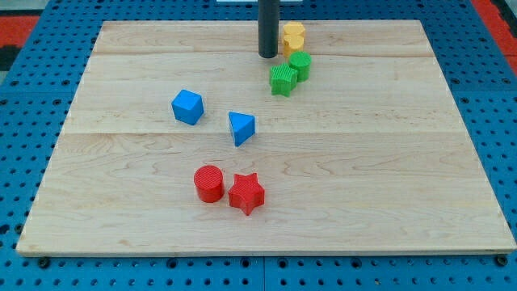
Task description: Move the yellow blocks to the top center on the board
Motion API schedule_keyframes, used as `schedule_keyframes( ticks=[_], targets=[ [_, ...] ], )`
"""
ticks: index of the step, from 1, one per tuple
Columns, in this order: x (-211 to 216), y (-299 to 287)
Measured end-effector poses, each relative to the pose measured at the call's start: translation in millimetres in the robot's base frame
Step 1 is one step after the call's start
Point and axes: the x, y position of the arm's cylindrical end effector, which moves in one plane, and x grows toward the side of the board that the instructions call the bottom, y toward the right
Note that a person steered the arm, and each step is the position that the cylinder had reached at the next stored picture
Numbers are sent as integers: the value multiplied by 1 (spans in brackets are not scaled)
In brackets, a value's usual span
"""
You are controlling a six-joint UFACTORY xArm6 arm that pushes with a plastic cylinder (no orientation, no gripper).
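Yellow blocks [292,37] sit near the view's top centre of the wooden board [388,162]; they look like one or two pieces close together, shape unclear. My tip [267,54] is just to the view's left of them, close or touching. Two green blocks lie right below the yellow: a green cylinder [300,65] and a green star-like block [282,80].
A blue cube-like block [187,107] and a blue triangular block [240,128] sit left of centre. A red cylinder [208,183] and a red star [246,193] sit side by side lower down. A blue pegboard [32,89] surrounds the board.
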Motion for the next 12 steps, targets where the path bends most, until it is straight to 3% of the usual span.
schedule_keyframes(
  ticks=[5,9,10,12],
  targets=[
    [-3,1],
    [16,88],
    [-6,83],
    [-21,135]
  ],
)
